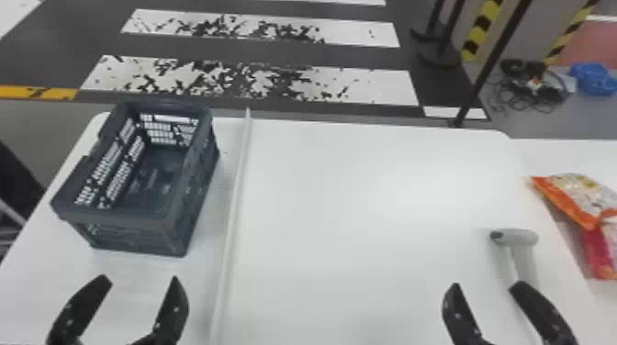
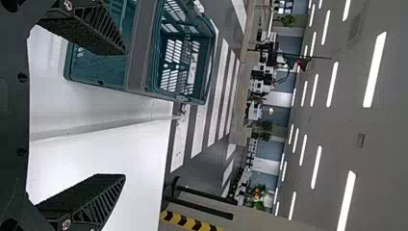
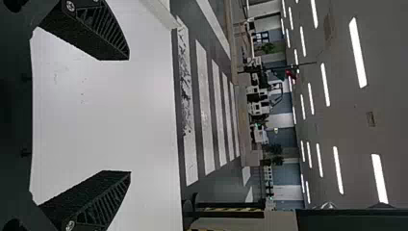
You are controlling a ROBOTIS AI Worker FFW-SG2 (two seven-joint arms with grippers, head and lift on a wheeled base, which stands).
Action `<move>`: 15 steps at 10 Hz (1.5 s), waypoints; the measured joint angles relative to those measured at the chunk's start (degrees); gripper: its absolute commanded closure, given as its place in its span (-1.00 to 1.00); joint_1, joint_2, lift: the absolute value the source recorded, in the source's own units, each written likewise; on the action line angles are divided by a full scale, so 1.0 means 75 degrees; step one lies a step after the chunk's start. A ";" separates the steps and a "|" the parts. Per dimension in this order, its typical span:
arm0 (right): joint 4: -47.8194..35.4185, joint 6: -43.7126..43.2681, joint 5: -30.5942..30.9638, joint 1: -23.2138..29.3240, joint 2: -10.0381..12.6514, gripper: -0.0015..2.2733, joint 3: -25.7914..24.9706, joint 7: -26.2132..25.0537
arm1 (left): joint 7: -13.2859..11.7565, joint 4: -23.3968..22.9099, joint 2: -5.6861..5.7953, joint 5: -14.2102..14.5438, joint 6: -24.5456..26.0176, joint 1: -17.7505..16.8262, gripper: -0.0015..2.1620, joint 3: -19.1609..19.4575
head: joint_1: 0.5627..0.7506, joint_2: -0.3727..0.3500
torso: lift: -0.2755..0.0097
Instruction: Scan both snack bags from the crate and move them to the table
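Note:
The dark grey crate stands at the table's left, with no bag seen inside it; its side also shows in the left wrist view as a crate. Two snack bags, an orange and white one and a red one, lie together at the far right. A light grey scanner rests left of them. My left gripper is open in front of the crate, as the left gripper shows between its spread fingers. The open right gripper is near the scanner's handle, and the right gripper holds nothing.
A raised white strip runs front to back across the white table, just right of the crate. Beyond the table are dark stands and a heap of cables on the floor.

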 measured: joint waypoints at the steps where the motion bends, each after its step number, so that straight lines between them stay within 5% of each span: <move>1: 0.0019 -0.0014 0.0000 -0.0001 -0.0001 -0.93 0.0000 0.0001 | 0.0000 0.0006 -0.0004 -0.0005 0.0000 0.0000 -0.92 -0.0006 | 0.41 -0.13 | 0.32; 15: 0.0135 -0.0176 -0.0079 0.0024 -0.0153 -0.93 -0.0036 0.0103 | -0.0012 0.0004 -0.0047 -0.0129 -0.0038 0.0052 -0.92 -0.0124 | 0.41 -0.19 | 0.32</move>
